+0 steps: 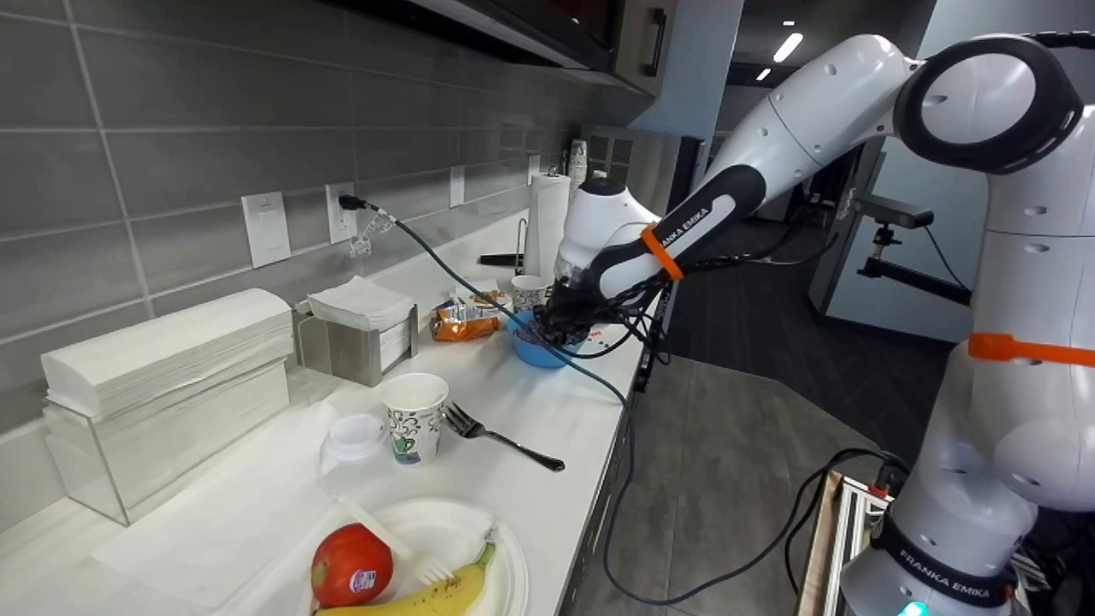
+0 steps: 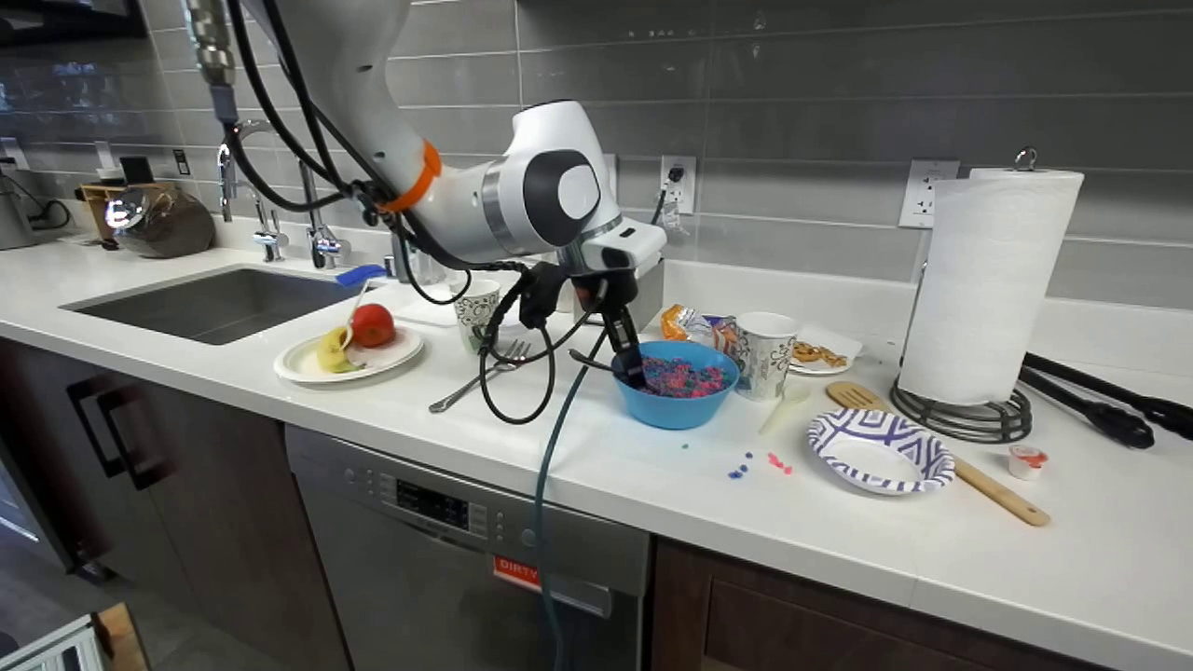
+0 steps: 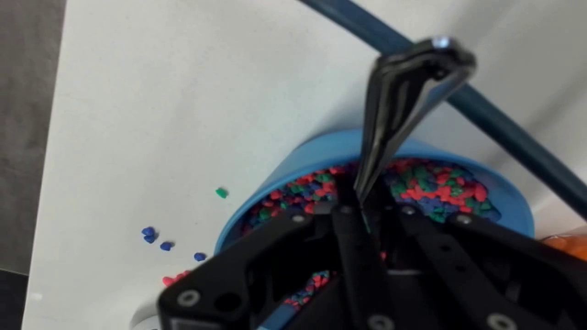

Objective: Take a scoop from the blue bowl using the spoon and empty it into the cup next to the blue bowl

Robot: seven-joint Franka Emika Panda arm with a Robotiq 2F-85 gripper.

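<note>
Black gripper (image 2: 633, 375), tips inside blue bowl (image 2: 676, 412), clasping spoon (image 3: 384, 107)

Plain blue bowl (image 2: 676, 412), multicolour bits (image 3: 440, 188)

Bits in the bowl were red-pink, green and dark blue, all mixed. End effector (image 2: 631, 369) was black, spoon handle (image 3: 382, 101) dark silver. Cup (image 2: 768, 359) next to the bowl was white with dark swirls. Paper bowl (image 2: 867, 429) was white with purple geometric lines. Spatula (image 2: 999, 492) was tan, cable (image 3: 504, 129) teal, arm (image 1: 821, 107) white with orange bands (image 1: 663, 252). Banana (image 1: 453, 590) was yellow, round fruit (image 1: 349, 560) red, bench (image 2: 1100, 550) white.
</note>
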